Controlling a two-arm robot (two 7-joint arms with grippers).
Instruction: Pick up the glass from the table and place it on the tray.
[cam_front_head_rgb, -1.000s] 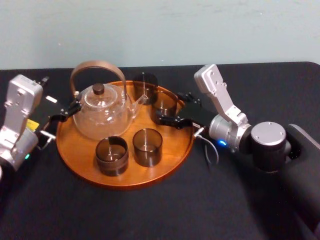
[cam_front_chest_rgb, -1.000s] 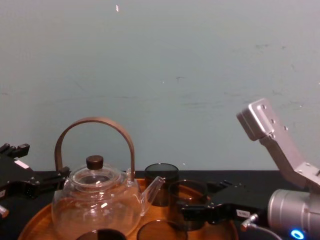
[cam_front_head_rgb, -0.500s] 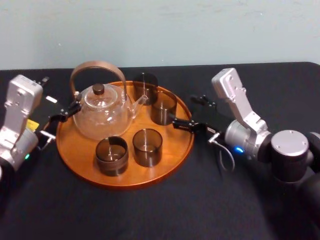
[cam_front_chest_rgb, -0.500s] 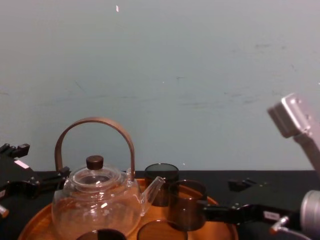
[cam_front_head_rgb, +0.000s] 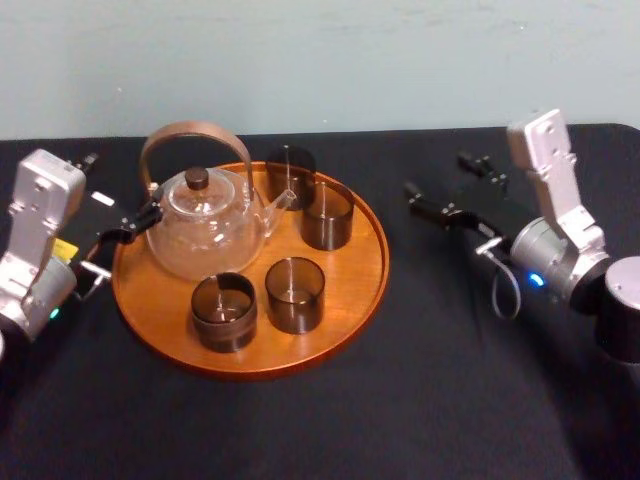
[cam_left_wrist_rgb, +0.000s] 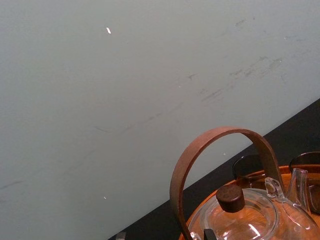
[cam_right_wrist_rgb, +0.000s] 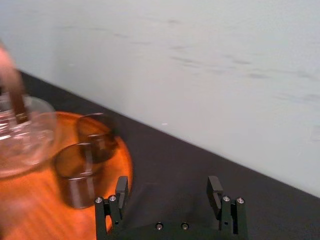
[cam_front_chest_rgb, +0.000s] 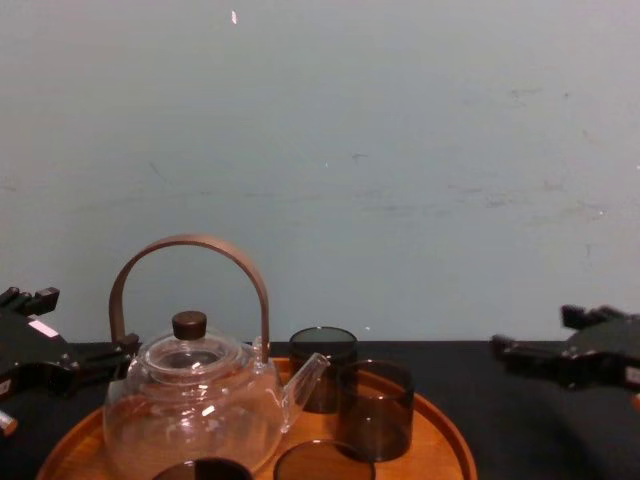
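Several dark smoked glasses stand on the round wooden tray (cam_front_head_rgb: 362, 288). The glass (cam_front_head_rgb: 327, 215) nearest my right arm stands upright at the tray's back right, also seen as glass (cam_front_chest_rgb: 376, 410) and glass (cam_right_wrist_rgb: 77, 173). My right gripper (cam_front_head_rgb: 438, 176) hangs open and empty over the black table (cam_front_head_rgb: 430, 380), well to the right of the tray and clear of that glass. Its fingers (cam_right_wrist_rgb: 121, 186) stand wide apart around nothing. My left gripper (cam_front_head_rgb: 118, 188) is parked open at the tray's left edge, one finger close to the teapot.
A glass teapot (cam_front_head_rgb: 205, 225) with a brown arched handle fills the tray's left back. Two more glasses (cam_front_head_rgb: 294, 293) stand at the tray's front and one behind. A pale wall runs behind the table. Bare black table lies right of and in front of the tray.
My right gripper, open throughout, has drawn back to the right from around the glass on the tray. The glass stays upright on the tray. The left arm has not moved.
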